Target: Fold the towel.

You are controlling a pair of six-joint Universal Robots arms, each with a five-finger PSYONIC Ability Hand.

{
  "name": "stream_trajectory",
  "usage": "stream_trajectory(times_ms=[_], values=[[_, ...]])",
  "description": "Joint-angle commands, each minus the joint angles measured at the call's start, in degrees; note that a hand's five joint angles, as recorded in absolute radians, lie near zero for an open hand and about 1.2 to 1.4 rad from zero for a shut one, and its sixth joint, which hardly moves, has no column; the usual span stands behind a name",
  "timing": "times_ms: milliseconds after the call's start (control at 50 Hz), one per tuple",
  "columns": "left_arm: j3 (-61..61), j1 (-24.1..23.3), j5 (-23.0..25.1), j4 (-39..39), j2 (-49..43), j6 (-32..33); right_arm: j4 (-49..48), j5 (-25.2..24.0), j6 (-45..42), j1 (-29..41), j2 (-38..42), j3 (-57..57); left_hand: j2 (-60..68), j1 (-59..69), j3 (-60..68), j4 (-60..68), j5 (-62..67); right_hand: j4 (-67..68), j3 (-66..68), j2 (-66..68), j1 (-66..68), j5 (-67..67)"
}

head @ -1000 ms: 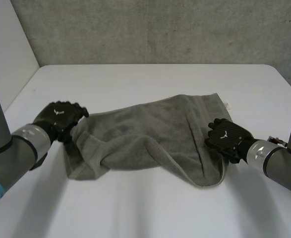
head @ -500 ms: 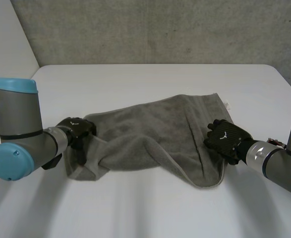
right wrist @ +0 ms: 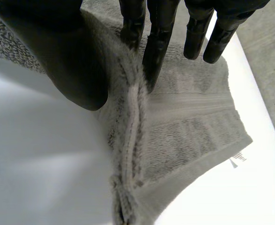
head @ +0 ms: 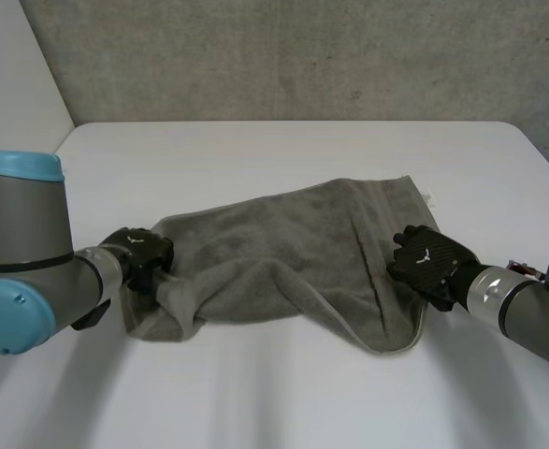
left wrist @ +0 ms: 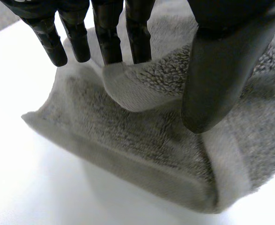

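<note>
A grey towel (head: 293, 234) lies rumpled across the white table (head: 283, 150), with a raised fold running through its middle. My left hand (head: 138, 254) is at the towel's left edge. In the left wrist view its fingers (left wrist: 107, 37) and thumb (left wrist: 217, 70) close on a raised fold of towel (left wrist: 142, 136) between them. My right hand (head: 428, 262) sits on the towel's right edge, about midway along it. In the right wrist view the hemmed edge of the towel (right wrist: 189, 122) stands up, pinched between the thumb (right wrist: 67, 56) and the fingers (right wrist: 151, 51).
A small white label (head: 430, 197) sticks out at the towel's far right corner. A grey wall rises behind the table's far edge. Bare white table lies in front of and behind the towel.
My left arm swung round and its hand dropped from the towel's far left corner to its left edge, fingers closing on a fold. The right hand stayed put and tightened on the edge.
</note>
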Motion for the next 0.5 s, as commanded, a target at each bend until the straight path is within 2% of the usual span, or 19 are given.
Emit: stream_trajectory(times_ms=[20, 340, 500], values=[[-2.4, -2.9, 0.6, 0.1, 6.2, -0.8, 0.0, -0.4, 0.0, -0.1, -2.5, 0.6, -6.4, -6.0, -2.5, -3.0, -6.3, -0.4, -0.4, 1.7, 0.8, 1.1], [-4.4, -3.2, 0.6, -0.6, 7.1, -0.4, -0.3, -0.9, 0.3, -0.1, -2.9, 1.1, -9.1, -8.7, -2.5, -3.0, -9.0, -0.4, -0.4, 1.6, 0.6, 0.9], [-6.0, -2.8, 0.7, -3.3, 9.3, 0.0, -0.4, -0.9, 0.3, -0.1, -2.9, 1.1, -9.1, -8.7, -2.5, -3.0, -9.0, -0.4, -0.4, 1.4, 0.4, 0.7]])
